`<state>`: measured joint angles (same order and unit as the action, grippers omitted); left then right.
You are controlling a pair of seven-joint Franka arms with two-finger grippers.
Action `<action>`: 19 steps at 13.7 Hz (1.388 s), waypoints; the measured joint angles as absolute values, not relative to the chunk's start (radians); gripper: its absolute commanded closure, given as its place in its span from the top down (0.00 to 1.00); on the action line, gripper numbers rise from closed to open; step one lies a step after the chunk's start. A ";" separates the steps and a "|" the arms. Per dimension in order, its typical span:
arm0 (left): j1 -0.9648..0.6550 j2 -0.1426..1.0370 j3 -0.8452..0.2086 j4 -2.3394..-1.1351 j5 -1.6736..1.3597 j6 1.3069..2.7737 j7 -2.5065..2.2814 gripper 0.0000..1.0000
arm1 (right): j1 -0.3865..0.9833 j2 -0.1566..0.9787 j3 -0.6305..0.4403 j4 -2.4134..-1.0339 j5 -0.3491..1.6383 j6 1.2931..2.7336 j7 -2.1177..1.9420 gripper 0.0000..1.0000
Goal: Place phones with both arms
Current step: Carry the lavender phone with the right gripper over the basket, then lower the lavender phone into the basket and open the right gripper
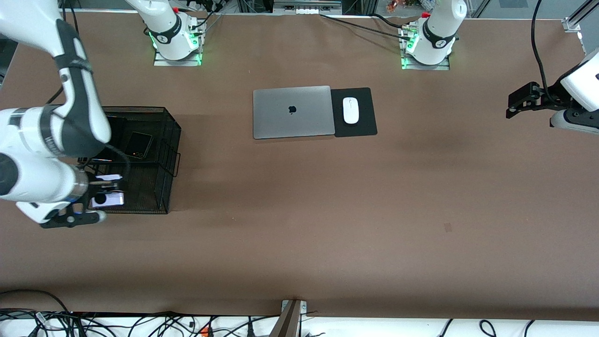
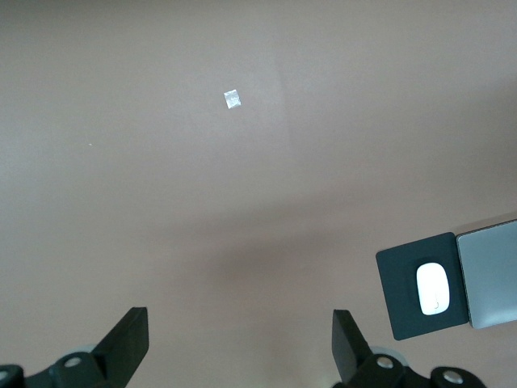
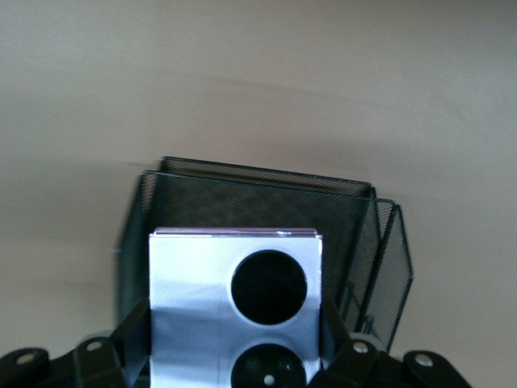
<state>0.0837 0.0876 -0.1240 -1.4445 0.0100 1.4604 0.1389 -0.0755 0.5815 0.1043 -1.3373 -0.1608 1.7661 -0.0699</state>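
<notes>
Table (image 1: 299, 224): a brown top was seen filling nearly the whole front view, bare across the lower half of the frame.
Right arm (image 1: 47, 140): it was seen at the left edge of the front view, bent down over the basket at its own end of the table.
Left arm (image 1: 578, 93): it was seen at the right edge of the front view, held waiting above bare table.
Laptop (image 1: 291, 112): a closed silver one was laid flat in the upper middle of the front view, touching the mouse pad.
Basket (image 1: 159, 140): a black wire mesh one was placed at mid-left of the front view, partly covered by the right arm.
Mouse pad (image 1: 362, 112): a black mat was laid just beside the laptop, toward the left arm's end.
Right gripper (image 1: 105, 187): it was clenched on the lavender phone over the part of the basket lying lower in the frame; in the right wrist view a finger was pressed to each side edge of the phone.
Left gripper (image 2: 240, 343): it was released, the fingers held wide apart with only bare table between them.
Dark flip phone (image 1: 138, 144): it was laid in the basket, higher in the front view than the held one.
Lavender phone (image 3: 234, 315): a pale square with two black lenses was gripped above the basket.
Mouse (image 1: 350, 110): a white one was rested on the mouse pad.
</notes>
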 measured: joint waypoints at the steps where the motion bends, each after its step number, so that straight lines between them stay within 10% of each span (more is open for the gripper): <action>1: 0.085 0.088 -0.124 -1.445 0.010 1.461 0.139 1.00 | -0.078 0.582 0.084 -1.372 -0.146 1.811 -0.093 0.01; 10: 0.087 0.099 -0.124 -1.450 0.010 1.476 0.138 1.00 | -0.074 0.545 0.028 -1.762 -0.085 2.234 -0.098 0.11; 12: 0.087 0.099 -0.124 -1.450 0.010 1.477 0.138 1.00 | -0.074 0.531 0.020 -1.783 -0.083 2.233 -0.098 0.34; 14: 0.087 0.099 -0.124 -1.450 0.010 1.477 0.138 1.00 | -0.074 0.527 0.016 -1.789 -0.082 2.233 -0.097 0.90; 19: 0.087 0.100 -0.125 -1.450 0.015 1.477 0.138 1.00 | -0.073 0.516 0.016 -1.788 -0.054 2.235 -0.095 1.00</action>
